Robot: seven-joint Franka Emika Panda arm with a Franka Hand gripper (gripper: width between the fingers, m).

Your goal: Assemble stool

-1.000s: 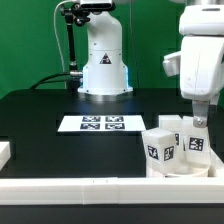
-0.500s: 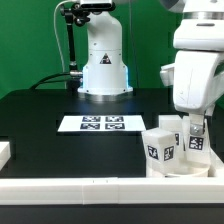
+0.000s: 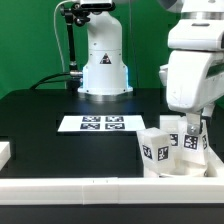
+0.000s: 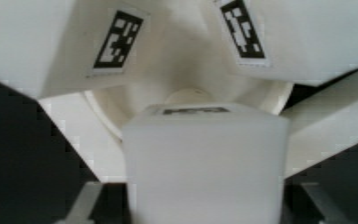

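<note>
Gripper (image 3: 190, 131) of mine sits low over the stool, clamped on the right leg (image 3: 191, 141) standing in the seat.

Both fingers flank that tagged white leg (image 4: 197, 160), and two more legs angle up beside it. Seat (image 3: 178, 166) rests on the black table (image 3: 60, 110) at the exterior view's right, against the white border rail (image 3: 100, 186). Another tagged leg (image 3: 156, 149) stands just beside mine. Well apart lies the marker board (image 3: 101, 123).

One end effector (image 3: 190, 128) fingertip shows in front of the held stool leg (image 3: 158, 150) (seat (image 3: 180, 166) mostly covered, cut off in wrist view)
</note>
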